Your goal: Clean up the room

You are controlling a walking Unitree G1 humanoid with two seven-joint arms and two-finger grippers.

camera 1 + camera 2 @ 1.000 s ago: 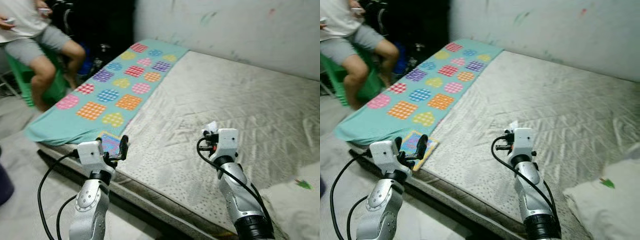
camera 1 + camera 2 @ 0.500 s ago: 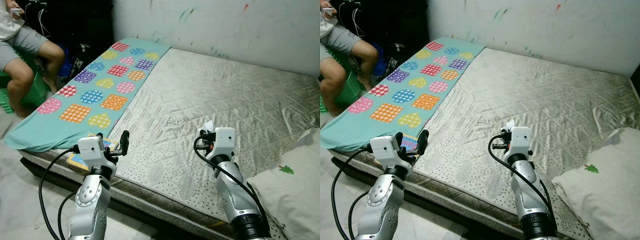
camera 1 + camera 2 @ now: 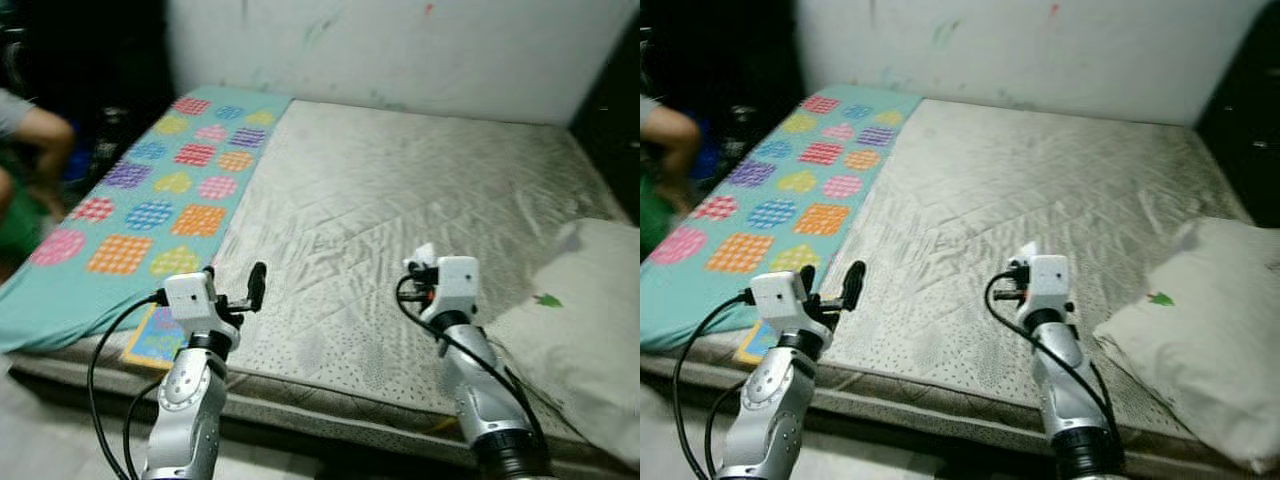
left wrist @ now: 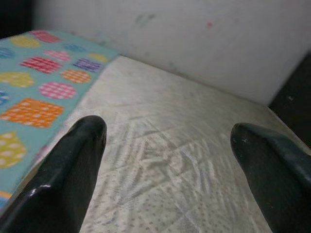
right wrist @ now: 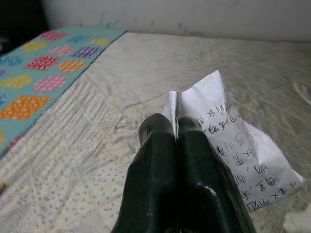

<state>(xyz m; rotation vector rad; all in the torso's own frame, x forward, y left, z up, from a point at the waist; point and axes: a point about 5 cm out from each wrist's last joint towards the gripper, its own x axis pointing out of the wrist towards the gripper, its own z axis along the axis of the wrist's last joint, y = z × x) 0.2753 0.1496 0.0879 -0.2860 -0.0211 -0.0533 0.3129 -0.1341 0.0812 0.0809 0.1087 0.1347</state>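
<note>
My right gripper (image 5: 176,126) is shut on a crumpled white paper (image 5: 228,145) with handwriting on it, held above the grey mattress (image 3: 400,190); the paper (image 3: 424,254) also peeks out above that gripper's wrist in the left eye view. My left gripper (image 4: 167,141) is open with nothing between its fingers, hovering over the near left edge of the mattress. A teal blanket (image 3: 150,190) with coloured checked patches lies along the mattress's left side. A white pillow (image 3: 590,320) lies at the right.
A small colourful mat (image 3: 158,335) sticks out at the bed's near left edge, under my left arm. A seated person's knee (image 3: 40,125) is at the far left. A white wall (image 3: 400,50) runs behind the bed.
The camera has swung to the right: the pillow has come further into view and the seated person has slid toward the left edge. Both grippers have shifted and turned a little at about the same height.
</note>
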